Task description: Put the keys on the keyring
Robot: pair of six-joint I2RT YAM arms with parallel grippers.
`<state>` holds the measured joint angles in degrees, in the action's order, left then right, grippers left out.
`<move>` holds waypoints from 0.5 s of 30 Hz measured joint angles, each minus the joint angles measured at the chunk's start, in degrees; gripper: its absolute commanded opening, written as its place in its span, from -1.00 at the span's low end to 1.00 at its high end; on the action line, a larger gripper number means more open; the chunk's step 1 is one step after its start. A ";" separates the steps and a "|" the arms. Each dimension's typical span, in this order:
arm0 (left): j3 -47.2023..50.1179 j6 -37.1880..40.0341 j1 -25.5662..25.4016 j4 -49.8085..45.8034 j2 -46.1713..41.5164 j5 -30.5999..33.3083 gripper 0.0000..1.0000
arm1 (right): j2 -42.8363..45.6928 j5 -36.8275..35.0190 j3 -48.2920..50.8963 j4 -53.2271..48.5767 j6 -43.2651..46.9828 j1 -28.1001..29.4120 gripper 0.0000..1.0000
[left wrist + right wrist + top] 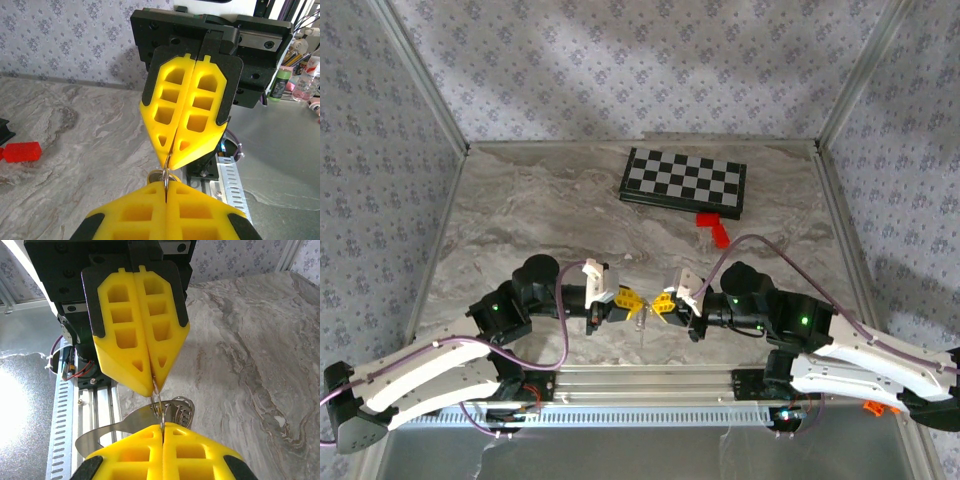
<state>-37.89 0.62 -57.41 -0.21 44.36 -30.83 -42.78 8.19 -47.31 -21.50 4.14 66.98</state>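
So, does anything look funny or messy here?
Nothing stands out. The left fingers and right fingers meet tip to tip, both pinching the thin keyring. The chessboard and red block lie flat at the far side.

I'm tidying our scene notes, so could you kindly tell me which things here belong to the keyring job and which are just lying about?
Job: keyring, pinched by left gripper and right gripper; what looks like a key blade beside it.
Lying about: chessboard; red block.
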 measured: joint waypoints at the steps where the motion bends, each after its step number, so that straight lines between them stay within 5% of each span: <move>1: 0.00 0.00 0.00 0.00 0.00 0.00 -1.00 | 0.00 0.00 0.00 -0.04 0.00 0.00 -1.00; 15: -0.02 0.02 0.00 -0.07 -0.09 0.17 -1.00 | 0.68 -0.04 -0.22 -1.03 0.00 0.02 -1.00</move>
<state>-37.91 0.64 -57.41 -0.27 44.27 -30.65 -42.11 8.14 -47.53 -22.52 4.14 67.00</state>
